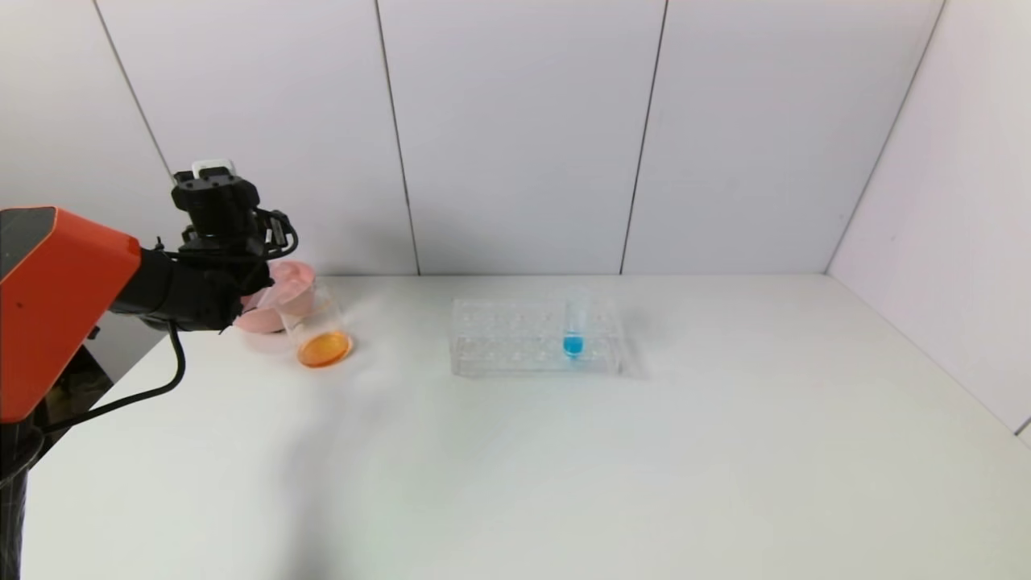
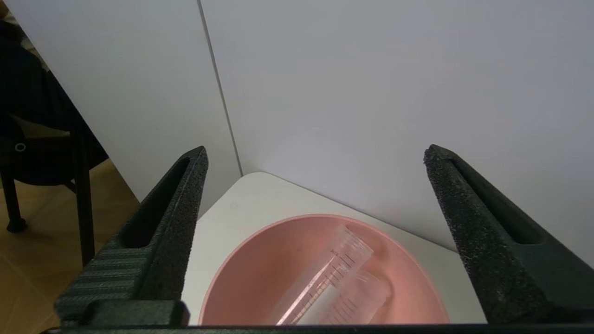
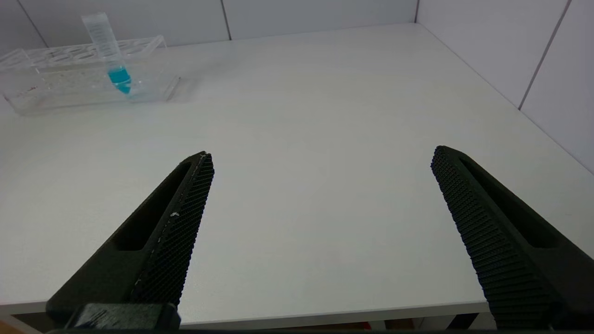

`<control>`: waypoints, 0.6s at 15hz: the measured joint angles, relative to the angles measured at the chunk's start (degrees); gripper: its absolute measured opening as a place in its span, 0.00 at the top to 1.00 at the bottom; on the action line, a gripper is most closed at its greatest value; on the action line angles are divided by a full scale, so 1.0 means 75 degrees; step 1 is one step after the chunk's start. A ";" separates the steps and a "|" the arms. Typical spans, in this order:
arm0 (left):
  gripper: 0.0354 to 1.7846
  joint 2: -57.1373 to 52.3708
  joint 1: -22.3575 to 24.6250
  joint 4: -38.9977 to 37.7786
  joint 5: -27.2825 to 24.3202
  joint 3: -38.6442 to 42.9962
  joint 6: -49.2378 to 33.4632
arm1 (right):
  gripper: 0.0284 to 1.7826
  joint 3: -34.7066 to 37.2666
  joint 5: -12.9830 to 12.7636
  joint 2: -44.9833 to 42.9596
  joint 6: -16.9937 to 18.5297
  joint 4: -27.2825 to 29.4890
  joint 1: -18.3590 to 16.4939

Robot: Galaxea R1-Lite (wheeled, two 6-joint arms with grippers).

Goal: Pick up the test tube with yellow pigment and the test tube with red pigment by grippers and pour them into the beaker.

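The clear beaker (image 1: pixel 316 325) stands at the table's far left and holds orange liquid. Just behind it is a pink bowl (image 1: pixel 291 278). My left gripper (image 1: pixel 256 283) hangs over the bowl, open and empty (image 2: pixel 315 155). In the left wrist view two empty clear tubes (image 2: pixel 327 273) (image 2: pixel 366 299) lie side by side in the pink bowl (image 2: pixel 250 269). No tube with yellow or red liquid is in view. My right gripper (image 3: pixel 321 153) is open and empty, low over the table's front edge, outside the head view.
A clear tube rack (image 1: pixel 515 342) stands mid-table at the back with one tube of blue liquid (image 1: pixel 573 326) upright in it; both also show in the right wrist view, rack (image 3: pixel 55 81) and tube (image 3: pixel 111 53). White wall panels run behind and to the right.
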 joint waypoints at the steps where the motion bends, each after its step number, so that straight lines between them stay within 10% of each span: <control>1: 0.03 -0.0293 -0.0076 0.0026 -0.0052 0.0262 0.0005 | 0.04 0.0000 -0.0003 0.0000 -0.0003 0.0000 0.0000; 9: 0.01 -0.3568 -0.1237 -0.0236 -0.1412 0.3654 0.0000 | 0.04 0.0000 -0.0003 0.0000 0.0000 0.0003 0.0000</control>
